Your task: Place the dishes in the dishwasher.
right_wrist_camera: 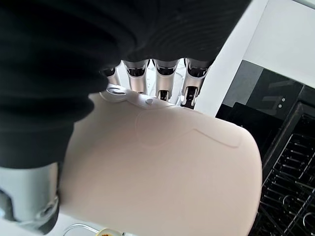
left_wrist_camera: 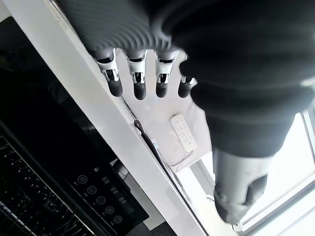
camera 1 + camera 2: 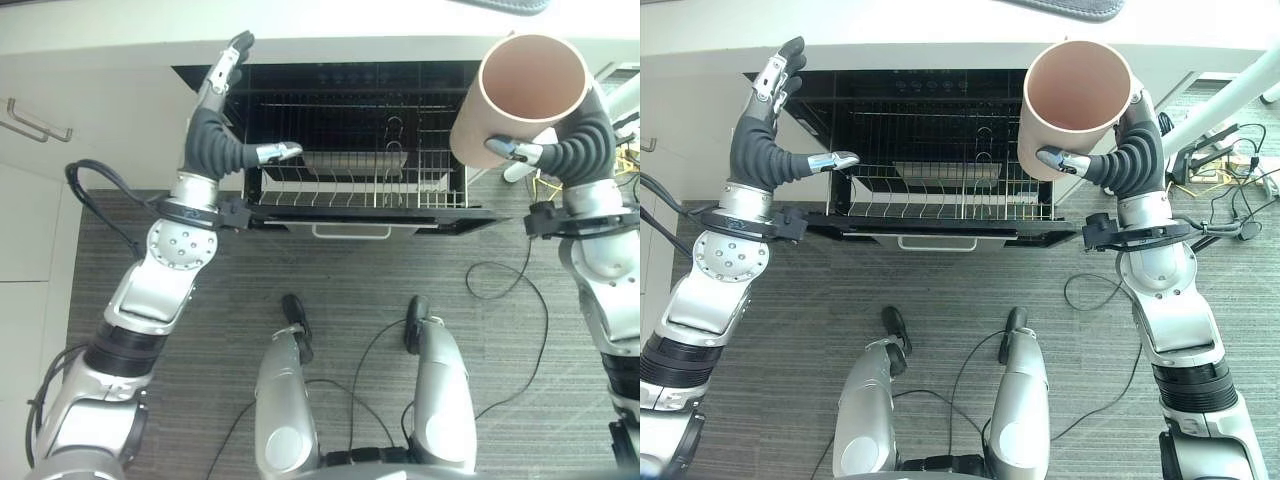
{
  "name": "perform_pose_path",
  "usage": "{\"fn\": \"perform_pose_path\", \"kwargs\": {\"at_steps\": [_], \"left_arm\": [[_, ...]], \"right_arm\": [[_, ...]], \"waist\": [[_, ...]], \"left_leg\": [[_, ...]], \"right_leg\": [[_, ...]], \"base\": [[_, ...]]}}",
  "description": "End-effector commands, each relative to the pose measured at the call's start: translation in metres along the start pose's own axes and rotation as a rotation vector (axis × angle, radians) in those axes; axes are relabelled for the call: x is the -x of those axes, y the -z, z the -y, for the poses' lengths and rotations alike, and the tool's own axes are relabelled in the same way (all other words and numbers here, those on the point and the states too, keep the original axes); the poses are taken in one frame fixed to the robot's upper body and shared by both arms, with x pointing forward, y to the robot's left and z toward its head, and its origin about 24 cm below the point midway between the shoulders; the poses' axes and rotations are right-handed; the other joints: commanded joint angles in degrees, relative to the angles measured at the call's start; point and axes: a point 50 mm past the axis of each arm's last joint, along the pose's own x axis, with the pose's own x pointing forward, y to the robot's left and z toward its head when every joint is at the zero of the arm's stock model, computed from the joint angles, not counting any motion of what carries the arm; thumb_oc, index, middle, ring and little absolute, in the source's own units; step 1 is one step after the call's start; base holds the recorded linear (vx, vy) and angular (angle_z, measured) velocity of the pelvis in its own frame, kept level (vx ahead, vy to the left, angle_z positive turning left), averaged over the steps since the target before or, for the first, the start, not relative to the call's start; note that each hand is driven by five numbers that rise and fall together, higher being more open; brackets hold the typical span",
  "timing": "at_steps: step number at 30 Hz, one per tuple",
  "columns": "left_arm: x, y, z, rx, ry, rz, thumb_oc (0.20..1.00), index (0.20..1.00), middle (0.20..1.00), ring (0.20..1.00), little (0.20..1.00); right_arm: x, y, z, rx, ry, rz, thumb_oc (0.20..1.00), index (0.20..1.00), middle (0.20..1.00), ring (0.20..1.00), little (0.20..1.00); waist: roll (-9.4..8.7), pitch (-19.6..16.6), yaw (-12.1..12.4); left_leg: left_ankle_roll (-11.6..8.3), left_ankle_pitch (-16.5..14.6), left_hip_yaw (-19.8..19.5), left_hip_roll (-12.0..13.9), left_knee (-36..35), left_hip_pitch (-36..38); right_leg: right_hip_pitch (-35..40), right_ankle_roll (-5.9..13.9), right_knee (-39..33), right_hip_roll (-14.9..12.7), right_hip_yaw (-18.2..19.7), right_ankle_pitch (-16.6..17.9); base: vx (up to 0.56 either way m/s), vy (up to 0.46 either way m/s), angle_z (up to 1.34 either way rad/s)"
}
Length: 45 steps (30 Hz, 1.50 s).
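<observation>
We saw the right hand [image 3: 1128, 152] in the upper right of the head views with fingers and thumb curled round a tall beige cup [image 3: 1076, 105], mouth facing up toward the camera. The cup hung in the air above the right end of the open dishwasher [image 3: 940, 150], clear of it. In the right wrist view the fingers [image 1: 162, 78] pressed against the cup's pale wall [image 1: 162, 167]. The dishwasher took the upper middle of the frame, its dark wire rack [image 3: 360, 185] pulled forward with rows of upright tines. The left hand [image 3: 215, 130] stood at the upper left, by the dishwasher's left edge, with fingers straight and pointing up, the thumb stretched toward the rack and nothing held. Grey wood-grain floor [image 3: 350, 270] filled the lower part of the frame.
</observation>
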Motion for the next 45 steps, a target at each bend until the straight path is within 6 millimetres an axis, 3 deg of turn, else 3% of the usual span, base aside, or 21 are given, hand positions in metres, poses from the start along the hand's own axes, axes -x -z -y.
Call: {"fn": "perform_pose_path", "kwargs": {"at_steps": [1,8,14,20,28,35,45], "left_arm": [[0.005,-0.017,0.001,-0.045,0.057,0.106,1.0,1.0,1.0,1.0,1.0],[0.006,-0.009,0.003,-0.112,0.171,0.033,1.0,1.0,1.0,1.0,1.0],[0.017,0.007,0.011,-0.127,0.235,-0.051,1.0,1.0,1.0,1.0,1.0],[0.03,0.039,0.023,-0.216,0.422,-0.224,1.0,1.0,1.0,1.0,1.0],[0.043,0.075,0.023,-0.474,0.735,-0.512,1.0,1.0,1.0,1.0,1.0],[0.049,0.095,0.021,-0.623,0.748,-0.594,1.0,1.0,1.0,1.0,1.0],[0.06,0.123,0.043,-0.681,0.841,-0.704,1.0,1.0,1.0,1.0,1.0]], "right_arm": [[-0.003,-0.034,0.007,0.022,0.043,0.182,0.2,0.2,0.2,0.2,0.2],[-0.005,-0.041,0.008,0.03,0.032,0.197,0.2,0.2,0.2,0.2,0.2],[-0.002,-0.027,0.005,0.003,0.031,0.132,0.2,0.2,0.2,0.2,0.2],[-0.006,-0.007,0.008,0.017,-0.001,0.034,0.2,0.2,0.2,0.2,0.2],[-0.012,-0.011,0.01,0.051,-0.07,0.05,0.2,0.2,0.2,0.2,0.2],[-0.016,-0.016,0.007,0.056,-0.097,0.076,0.2,0.2,0.2,0.2,0.2],[-0.029,-0.017,0.0,0.143,-0.196,0.065,0.2,0.2,0.2,0.2,0.2]], "waist": [[-0.58,-7.03,-0.43],[-0.12,-6.1,-0.39],[-0.09,-5.79,0.02],[0.21,-5.8,0.12],[0.62,-5.08,-0.94],[0.34,-4.65,-1.46],[-0.5,-4.62,-1.88]], "left_leg": [[-5.36,-5.45,-3.64,5.34,0.22,4.99],[-5.0,-7.01,-4.02,4.62,1.78,3.75],[-4.28,-9.22,-4.44,4.37,4.49,2.79],[-3.79,-10.89,-5.12,4.43,6.51,2.22],[-3.75,-11.04,-3.96,4.53,5.54,3.67],[-3.77,-10.26,-3.12,4.69,4.1,4.19],[-3.86,-10.77,-2.31,4.74,4.14,5.05]], "right_leg": [[1.93,4.73,-4.84,-2.63,3.38,0.1],[-0.63,5.22,-2.41,-2.91,4.67,-0.49],[-2.33,5.04,1.45,-3.43,5.62,-2.44],[-3.68,4.86,4.43,-3.91,6.31,-3.72],[-2.87,5.1,3.32,-3.61,6.4,-3.35],[-2.46,4.84,1.74,-2.78,6.23,-2.78],[-1.12,4.36,1.11,-2.29,5.67,-3.44]], "base": [[-0.02,0.031,-0.01],[-0.01,0.042,-0.01],[-0.01,0.018,0.0],[0.01,0.011,-0.01],[0.01,0.036,-0.01],[0.0,0.002,0.0],[0.0,0.001,-0.03]]}}
